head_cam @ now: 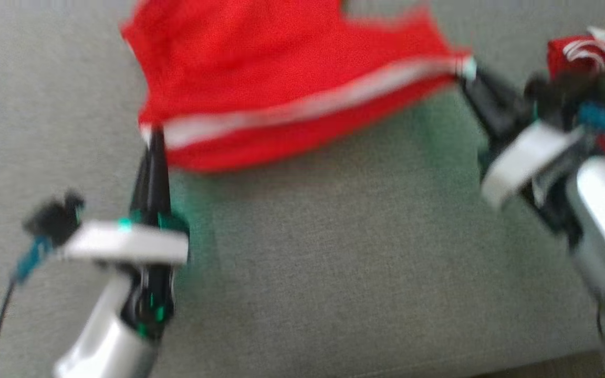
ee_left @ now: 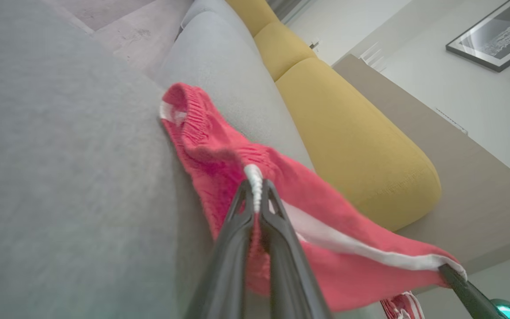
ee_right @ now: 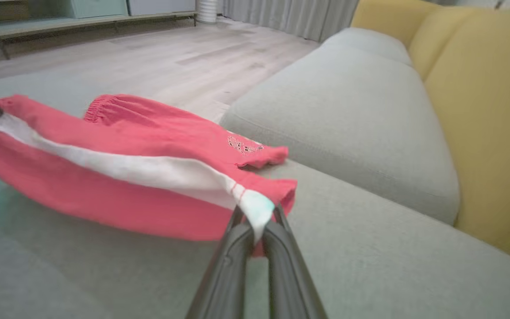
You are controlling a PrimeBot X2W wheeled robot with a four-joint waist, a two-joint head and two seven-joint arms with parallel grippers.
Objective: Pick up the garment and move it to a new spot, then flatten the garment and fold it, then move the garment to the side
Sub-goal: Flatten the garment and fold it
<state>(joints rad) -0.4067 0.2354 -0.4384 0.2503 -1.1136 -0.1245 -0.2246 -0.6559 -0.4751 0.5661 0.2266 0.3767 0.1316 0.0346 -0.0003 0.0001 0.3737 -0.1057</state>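
Observation:
The garment (head_cam: 281,79) is a pair of red shorts with a white side stripe, stretched between both grippers above the grey sofa seat (head_cam: 334,273). My left gripper (head_cam: 151,134) is shut on one end of the striped edge, seen in the left wrist view as fingers pinching the white hem (ee_left: 254,184). At the other end of the stripe my right gripper (head_cam: 465,71) is shut on the garment (ee_right: 117,177), its fingertips (ee_right: 255,217) clamping the white stripe. The garment's far part still rests on the seat. The head view is blurred.
Another red item with white cords (head_cam: 591,52) lies at the right edge of the seat. Yellow back cushions (ee_right: 481,110) rise behind the grey seat cushions (ee_right: 348,110). A wooden floor (ee_right: 148,48) lies beyond the sofa's front edge.

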